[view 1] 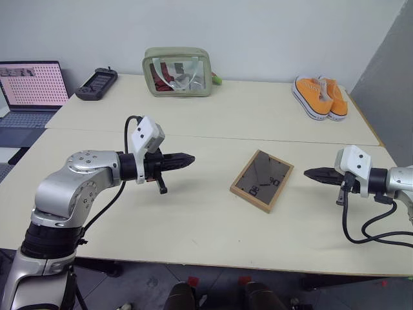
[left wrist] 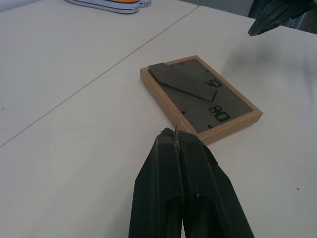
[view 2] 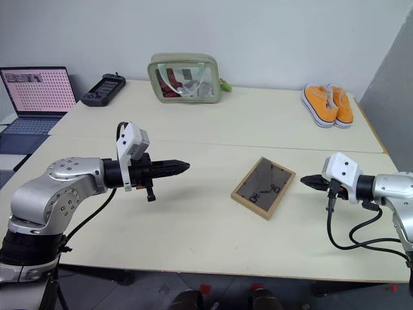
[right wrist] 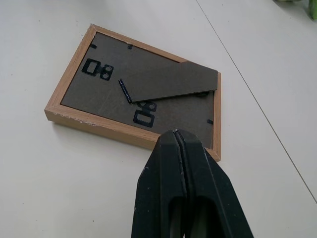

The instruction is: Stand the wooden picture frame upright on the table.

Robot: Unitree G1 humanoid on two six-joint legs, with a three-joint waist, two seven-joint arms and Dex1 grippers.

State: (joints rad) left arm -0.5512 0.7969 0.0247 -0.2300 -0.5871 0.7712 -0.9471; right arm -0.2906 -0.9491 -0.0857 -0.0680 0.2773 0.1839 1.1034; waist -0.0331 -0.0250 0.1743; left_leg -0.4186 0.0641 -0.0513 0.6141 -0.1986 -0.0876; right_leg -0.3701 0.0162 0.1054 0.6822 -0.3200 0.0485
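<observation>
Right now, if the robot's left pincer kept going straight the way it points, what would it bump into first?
Probably the wooden picture frame: the shut left pincer aims slightly down at its near edge, where it lies back-up on the table. Depth is hard to judge.

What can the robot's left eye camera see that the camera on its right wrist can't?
The left eye view alone takes in the whole scene: the left gripper, the green pouch, the orange shoes, a laptop.

The right wrist view alone gives the close-up: the fold-out stand lying on the back panel.

Both show the wooden picture frame face down on the table, and the right gripper, shut.
</observation>
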